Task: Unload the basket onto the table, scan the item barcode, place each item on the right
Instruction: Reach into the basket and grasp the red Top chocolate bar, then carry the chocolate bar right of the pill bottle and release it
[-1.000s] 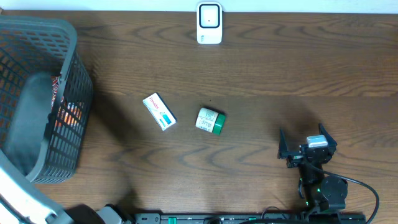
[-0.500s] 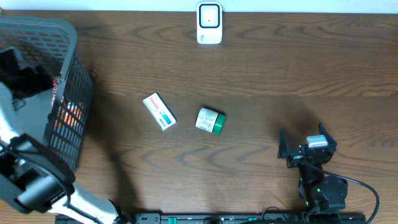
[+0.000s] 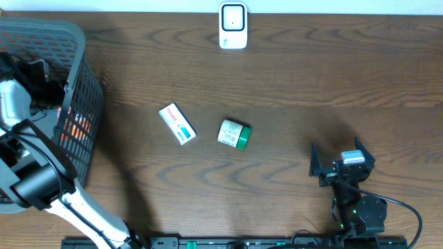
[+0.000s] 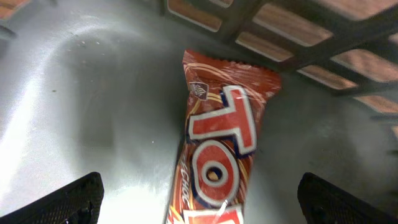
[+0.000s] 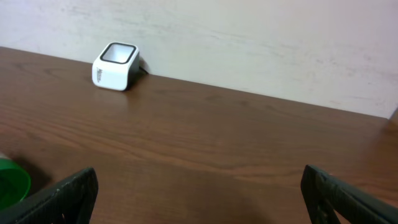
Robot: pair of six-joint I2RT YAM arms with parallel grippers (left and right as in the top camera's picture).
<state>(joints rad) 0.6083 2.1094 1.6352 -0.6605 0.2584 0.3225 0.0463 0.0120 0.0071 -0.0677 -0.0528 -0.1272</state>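
A red chocolate bar wrapper (image 4: 219, 140) lies on the grey basket floor; orange-red packaging (image 3: 75, 128) shows through the mesh in the overhead view. My left gripper (image 4: 202, 202) hangs just above the bar, open, one finger on each side and not touching it. From overhead the left gripper (image 3: 24, 70) sits inside the basket. No barcode shows. The white scanner (image 3: 233, 25) stands at the table's far edge, also in the right wrist view as the scanner (image 5: 114, 66). My right gripper (image 3: 340, 159) rests open at the front right, empty (image 5: 202, 193).
The grey mesh basket (image 3: 82, 104) fills the left side; its wall (image 4: 292, 34) rises behind the bar. A white and blue box (image 3: 177, 124) and a white tub with a green lid (image 3: 234, 134) lie mid-table. The green lid (image 5: 12, 183) edges into the right wrist view.
My left arm has swung over the basket and its gripper has come down inside it. The right arm and the table items have not moved.
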